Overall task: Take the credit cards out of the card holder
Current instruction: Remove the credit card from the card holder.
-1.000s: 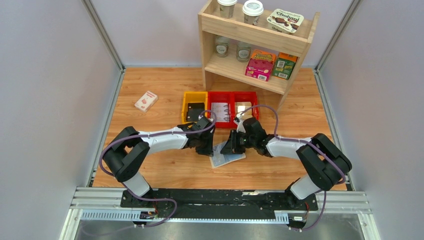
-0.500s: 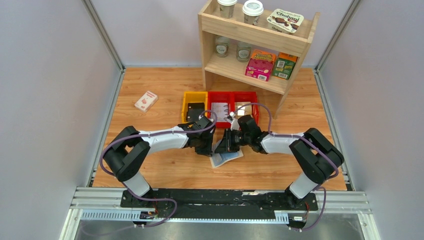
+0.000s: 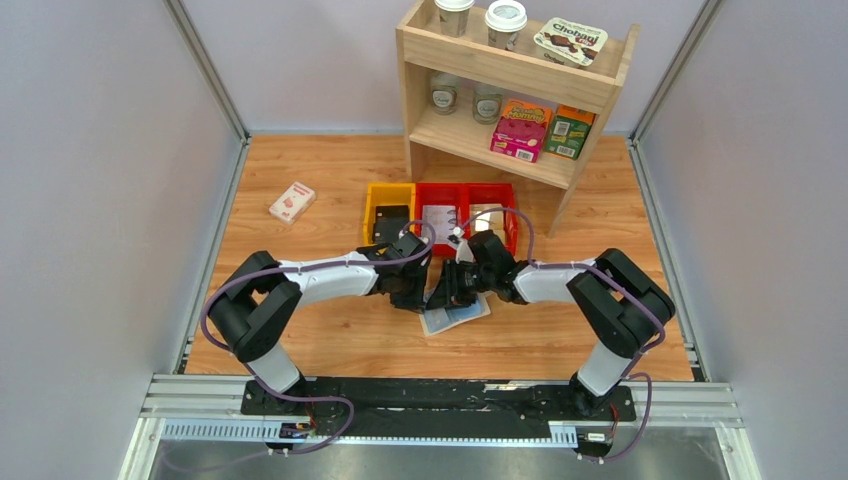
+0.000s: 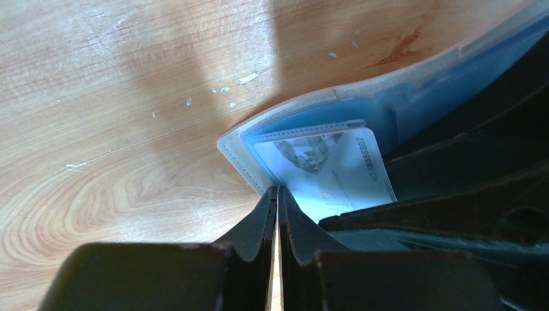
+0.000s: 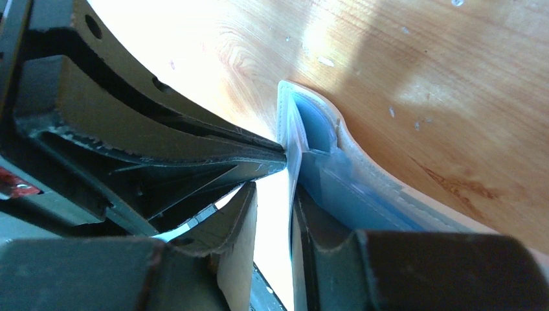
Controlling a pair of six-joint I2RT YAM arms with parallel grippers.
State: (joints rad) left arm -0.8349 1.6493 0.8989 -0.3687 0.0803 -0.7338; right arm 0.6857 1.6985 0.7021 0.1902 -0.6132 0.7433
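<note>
**Both tools meeting at the open card holder**

From above, you are looking at the cream card holder (image 3: 458, 316) lying open and flat on the wooden counter (image 3: 330, 180), near the middle, in front of the yellow bin (image 3: 388, 187) and the red bin (image 3: 465, 187). Your left tool (image 3: 413, 293) is reaching in at its left far corner. Your right tool (image 3: 447, 292) is coming in just beside it from the other side, so the two are nearly touching over the holder. A small white-and-red box (image 3: 292, 202) is sitting well apart to the left, and a wooden shelf (image 3: 500, 90) is standing at the back.

Through the left wrist camera, you are seeing the left tool (image 4: 277, 194) with its fingers pressed together, their tips sitting right at the cream rim of the card holder (image 4: 236, 146). You cannot tell whether anything is caught between them. One credit card (image 4: 330, 168), pale with grey print and a number, is lying in the blue-lined pocket, partly showing. The dark body of the right tool is covering its far end.

Through the right wrist camera, you are seeing the right tool (image 5: 272, 201) spread a little, a bright gap showing between its fingers. A thin pale edge (image 5: 292, 162) is standing in that gap against one finger; whether it is card or pocket flap is unclear. The left tool's tips (image 5: 278, 155) are touching that same edge, and the blue lining (image 5: 317, 123) is curving up behind.
</note>
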